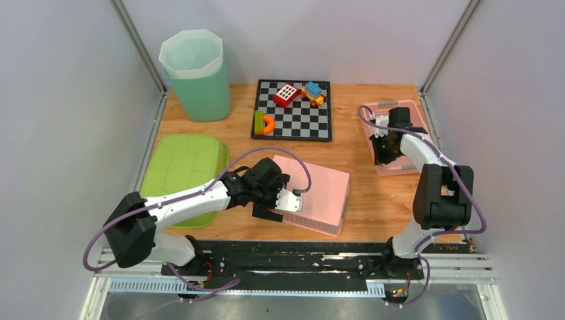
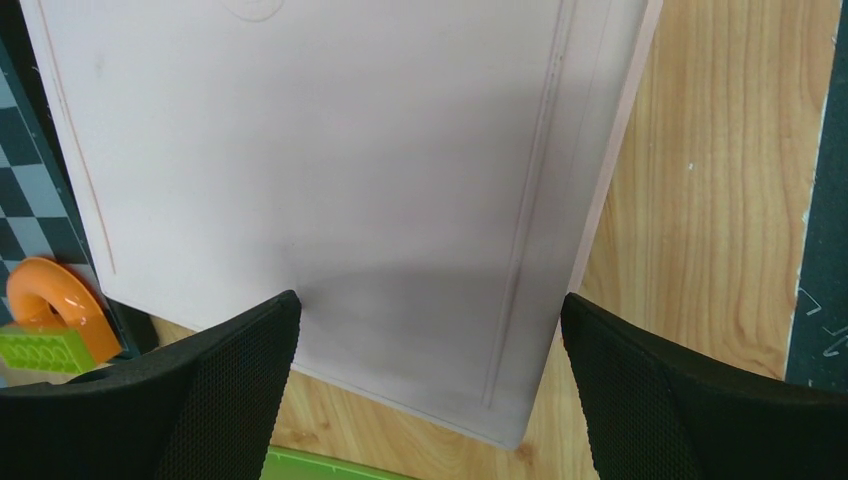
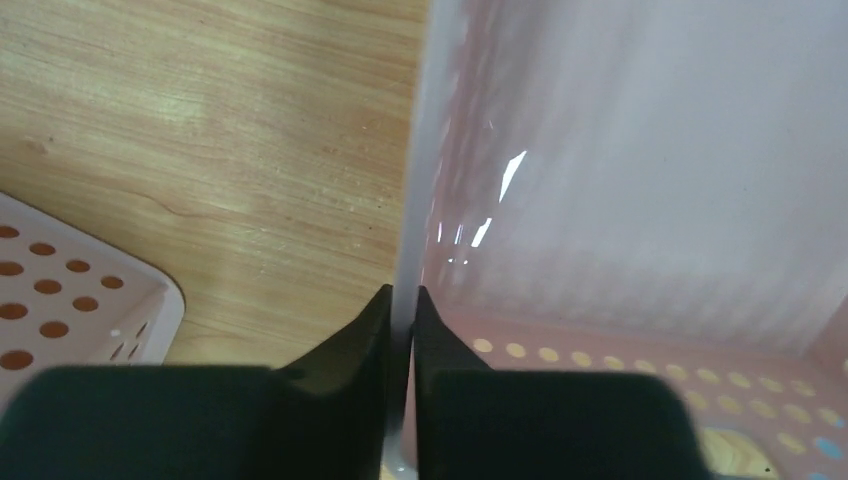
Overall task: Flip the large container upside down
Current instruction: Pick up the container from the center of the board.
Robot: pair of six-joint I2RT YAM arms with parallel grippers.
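A large pink container (image 1: 314,192) lies mid-table with a flat, closed face up; that face fills the left wrist view (image 2: 330,170). My left gripper (image 1: 285,204) hovers over its near-left corner, open and empty, with the fingers (image 2: 230,385) on either side of the corner without touching it. My right gripper (image 1: 382,151) is shut on the thin upright wall (image 3: 425,170) of a smaller pink perforated basket (image 1: 408,160) at the right edge, the jaws (image 3: 402,300) pinching the wall from both sides.
A tall green bin (image 1: 194,75) with a white liner stands at the back left. A green container (image 1: 185,167) lies at the left. A checkered board (image 1: 293,110) holds toy bricks and an orange ring (image 1: 268,123). A pale perforated corner (image 3: 70,300) shows beside the basket.
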